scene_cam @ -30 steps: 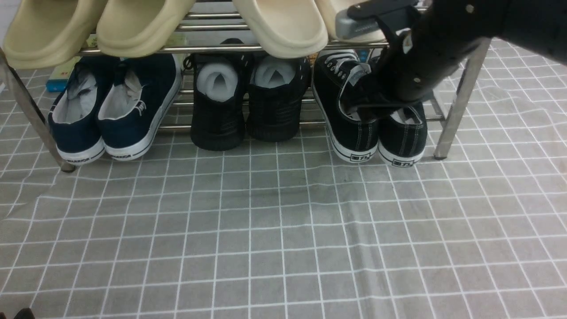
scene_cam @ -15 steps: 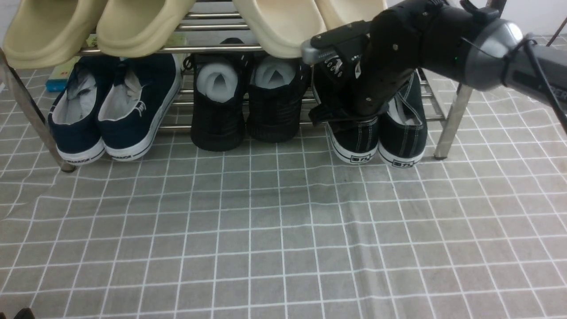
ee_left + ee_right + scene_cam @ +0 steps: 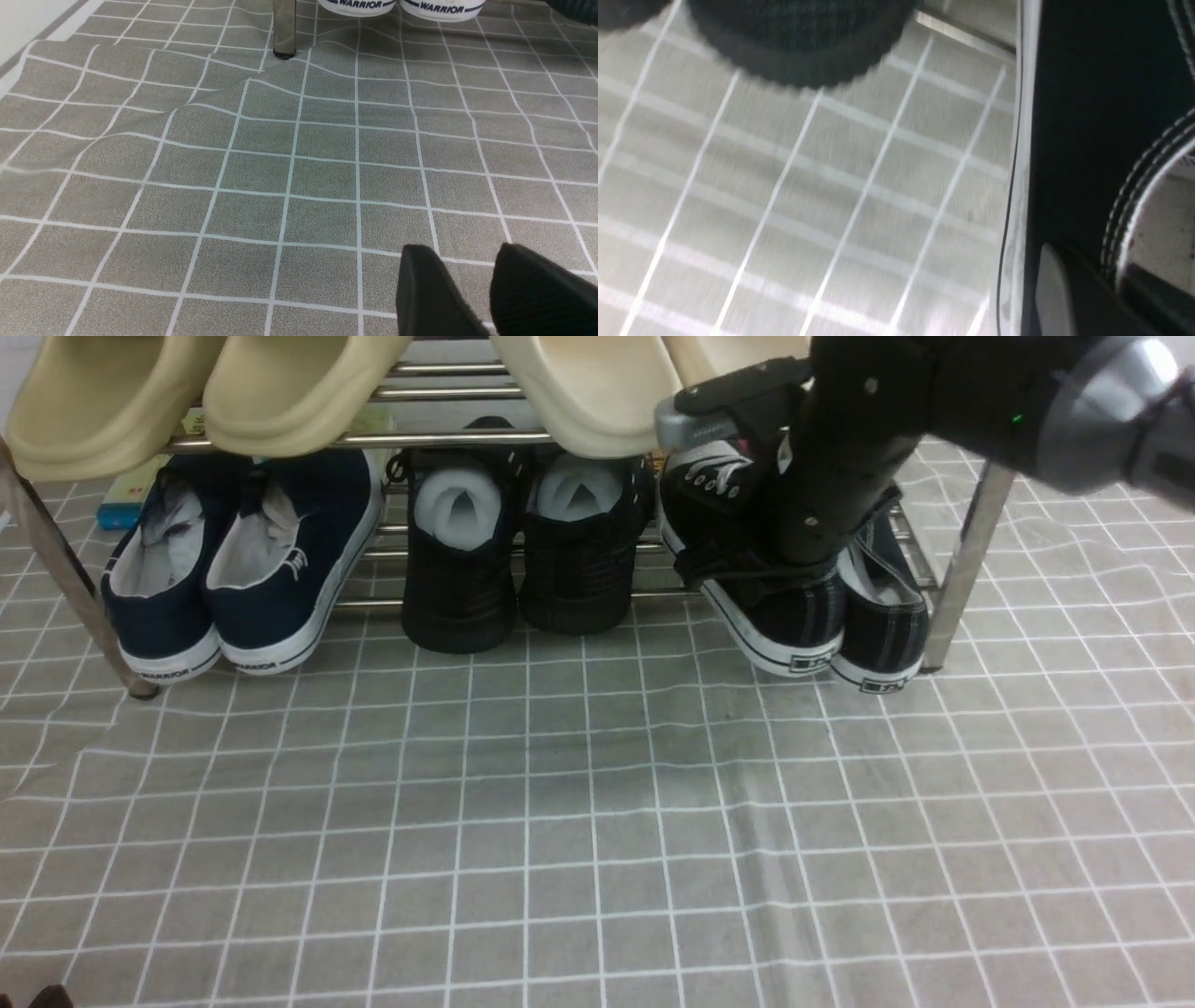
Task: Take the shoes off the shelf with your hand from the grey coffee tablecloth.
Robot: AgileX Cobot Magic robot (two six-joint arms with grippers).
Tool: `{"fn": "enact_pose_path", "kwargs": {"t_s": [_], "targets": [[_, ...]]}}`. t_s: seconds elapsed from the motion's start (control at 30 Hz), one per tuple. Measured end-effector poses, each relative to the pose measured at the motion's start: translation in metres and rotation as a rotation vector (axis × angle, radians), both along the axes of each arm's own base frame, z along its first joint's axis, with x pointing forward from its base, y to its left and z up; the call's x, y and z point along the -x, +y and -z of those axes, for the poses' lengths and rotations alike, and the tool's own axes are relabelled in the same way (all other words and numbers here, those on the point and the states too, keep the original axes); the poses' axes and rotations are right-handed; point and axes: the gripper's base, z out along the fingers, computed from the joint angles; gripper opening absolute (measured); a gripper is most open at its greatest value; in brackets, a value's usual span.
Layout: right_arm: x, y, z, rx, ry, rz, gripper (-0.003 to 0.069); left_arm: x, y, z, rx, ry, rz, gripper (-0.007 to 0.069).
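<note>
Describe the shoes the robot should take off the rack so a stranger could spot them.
Find the steel rack on the grey checked cloth and look at its lower tier. At the right end sits a pair of black canvas sneakers. Unlike the all-black knit pair beside them and the navy slip-ons farther left, they show white laces and white stitching.

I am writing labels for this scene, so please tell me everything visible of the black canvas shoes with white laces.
The shoes are a pair of black low-top canvas sneakers with white stitching, white laces and white-edged soles labelled at the heel. They lie side by side at the right end of the shelf, on its lower tier, heels toward the camera and jutting over the grey tablecloth. The right gripper, from above, is shut on the canvas at their openings.
</note>
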Motion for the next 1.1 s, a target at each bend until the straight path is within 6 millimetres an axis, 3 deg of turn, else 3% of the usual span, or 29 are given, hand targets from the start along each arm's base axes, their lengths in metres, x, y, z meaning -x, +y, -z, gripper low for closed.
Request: {"fn": "enact_pose_path", "kwargs": {"t_s": [0.17,0.43,0.8,0.93,1.1], "targets": [[0.016,-0.007,-0.028,-0.030,-0.018,0.001,0.0004,0.000,0.000,0.000,0.000,0.000,0.000,0.0240],[0.036,-0.014,-0.039,-0.008,0.085,-0.047,0.0006,0.000,0.000,0.000,0.000,0.000,0.000,0.0240],[0.067,-0.016,-0.077,-0.109,0.074,-0.096,0.0012,0.000,0.000,0.000,0.000,0.000,0.000,0.0240],[0.091,-0.001,-0.077,-0.100,0.084,-0.161,0.0013,0.000,0.000,0.000,0.000,0.000,0.000,0.0240],[0.123,0.019,-0.062,-0.077,0.155,-0.234,0.0013,0.000,0.000,0.000,0.000,0.000,0.000,0.0240]]}}
